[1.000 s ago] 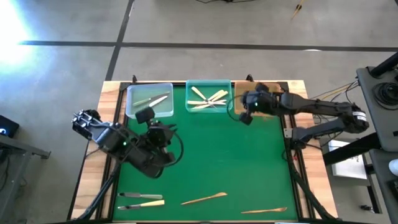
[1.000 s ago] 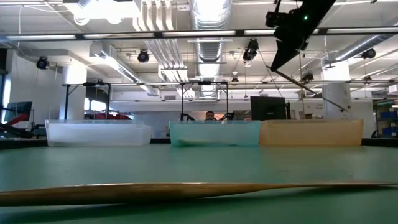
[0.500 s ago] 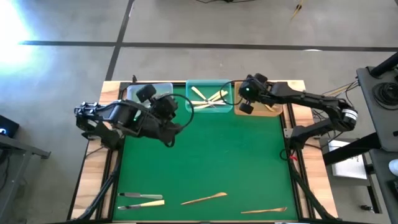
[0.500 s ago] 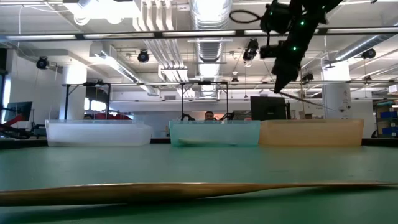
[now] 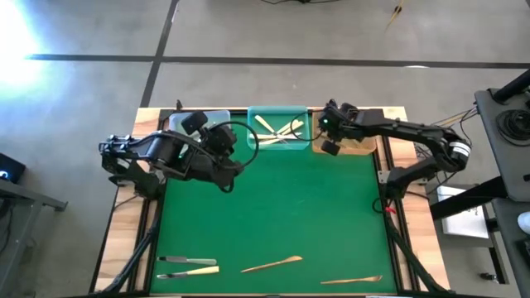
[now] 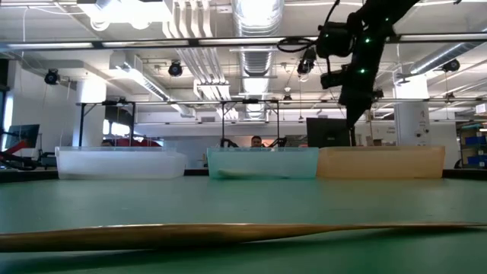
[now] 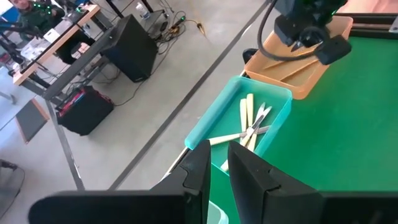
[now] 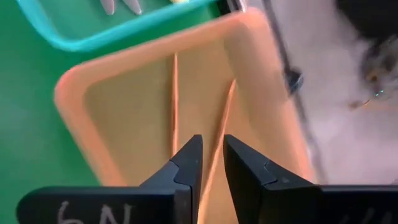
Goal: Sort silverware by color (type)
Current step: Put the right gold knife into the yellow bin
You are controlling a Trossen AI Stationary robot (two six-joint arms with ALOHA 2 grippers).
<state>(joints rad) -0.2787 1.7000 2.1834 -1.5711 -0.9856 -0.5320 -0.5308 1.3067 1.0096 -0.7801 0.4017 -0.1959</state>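
My right gripper (image 5: 330, 136) (image 6: 354, 114) points down over the orange tray (image 5: 364, 147) (image 8: 124, 112), open by a narrow gap (image 8: 212, 158). Two tan wooden utensils (image 8: 175, 93) (image 8: 225, 118) lie on that tray's floor below it. My left gripper (image 5: 228, 141) (image 7: 219, 171) hovers at the clear tray (image 5: 178, 124), fingers a little apart with nothing between them. Cream utensils (image 5: 277, 131) (image 7: 249, 124) lie in the teal tray (image 5: 252, 124). On the mat near the near edge lie a silver piece (image 5: 175, 259), a cream piece (image 5: 195, 270) and two wooden ones (image 5: 272, 265) (image 5: 352, 281).
The three trays stand in a row along the far edge (image 6: 122, 162) (image 6: 262, 161) (image 6: 380, 161). The green mat (image 5: 290, 207) between trays and near-edge utensils is bare. A wooden utensil (image 6: 228, 232) lies right before the low camera. Wooden side rails (image 5: 124, 240) border the mat.
My left arm swung from the middle-left of the mat toward the far edge and now stands at the clear tray. My right gripper came down over the orange tray and tipped to point down. The thin utensil slanting below it in the low view no longer shows there.
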